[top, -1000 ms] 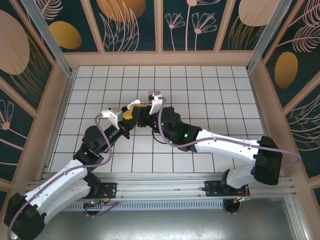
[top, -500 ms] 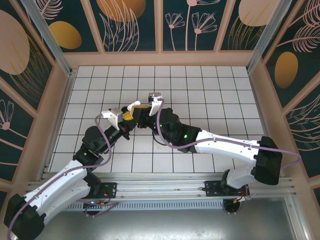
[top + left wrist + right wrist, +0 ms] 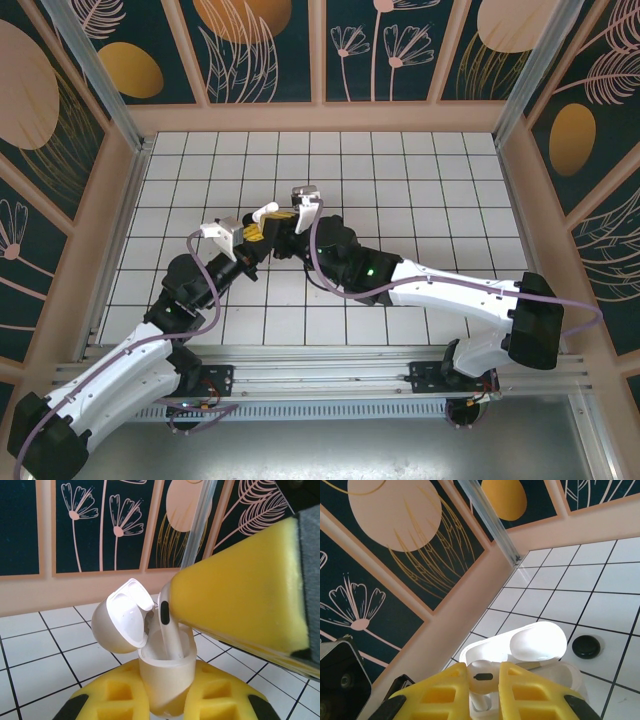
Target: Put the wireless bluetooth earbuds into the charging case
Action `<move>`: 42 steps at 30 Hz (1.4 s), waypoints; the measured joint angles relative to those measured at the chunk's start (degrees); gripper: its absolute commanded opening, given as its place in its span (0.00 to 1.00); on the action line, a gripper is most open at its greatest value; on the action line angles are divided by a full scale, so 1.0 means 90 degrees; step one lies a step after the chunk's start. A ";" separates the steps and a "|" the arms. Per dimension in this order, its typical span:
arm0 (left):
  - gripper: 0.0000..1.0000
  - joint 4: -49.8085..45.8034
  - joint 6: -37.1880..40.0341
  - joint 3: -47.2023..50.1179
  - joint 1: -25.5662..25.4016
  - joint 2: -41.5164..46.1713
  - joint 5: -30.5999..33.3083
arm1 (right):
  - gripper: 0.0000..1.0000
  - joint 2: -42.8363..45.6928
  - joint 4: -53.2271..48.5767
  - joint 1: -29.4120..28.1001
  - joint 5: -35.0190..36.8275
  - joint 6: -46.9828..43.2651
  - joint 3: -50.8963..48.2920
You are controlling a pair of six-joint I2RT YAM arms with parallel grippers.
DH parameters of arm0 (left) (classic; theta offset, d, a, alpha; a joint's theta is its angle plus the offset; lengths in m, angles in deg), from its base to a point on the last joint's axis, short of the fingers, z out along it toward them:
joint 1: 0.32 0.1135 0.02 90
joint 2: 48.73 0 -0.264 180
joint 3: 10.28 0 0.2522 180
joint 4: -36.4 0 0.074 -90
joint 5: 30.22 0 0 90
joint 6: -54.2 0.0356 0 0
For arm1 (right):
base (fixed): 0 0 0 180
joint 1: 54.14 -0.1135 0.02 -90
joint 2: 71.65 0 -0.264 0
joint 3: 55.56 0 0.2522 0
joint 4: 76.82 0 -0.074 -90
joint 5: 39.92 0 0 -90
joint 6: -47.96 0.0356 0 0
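Left wrist, lower centre: left pincer (image 3: 165,707) clenched on open white charging case (image 3: 162,672). Right wrist, bottom edge: right pincer (image 3: 482,685) gripping white earbud (image 3: 482,670), stem down inside case.

Left claw (image 3: 165,707) gripping open case (image 3: 162,672), earbud (image 3: 170,632) inside

We find open tiled worktop (image 3: 450,180) on the far and right sides. Mid-worktop is tight: the right fingers (image 3: 240,585), clamped on a white earbud (image 3: 170,635), crowd the mouth of the charging case (image 3: 165,675) gripped by the left fingers (image 3: 115,700), and its raised lid (image 3: 120,617) walls off the other side. A small black round piece (image 3: 586,646) lies just past the case.
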 measured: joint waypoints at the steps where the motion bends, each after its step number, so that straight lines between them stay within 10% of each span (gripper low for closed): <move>1: 0.00 0.0000 -0.0002 0.0000 0.0000 0.0007 0.0000 | 0.16 0.0000 0.0002 -0.0005 -0.0010 -0.0029 0.0000; 42: 0.00 -0.0041 -0.0002 0.0146 -0.0034 0.0058 0.0141 | 0.41 0.0151 0.0549 -0.0177 -0.0245 -0.0442 -0.0658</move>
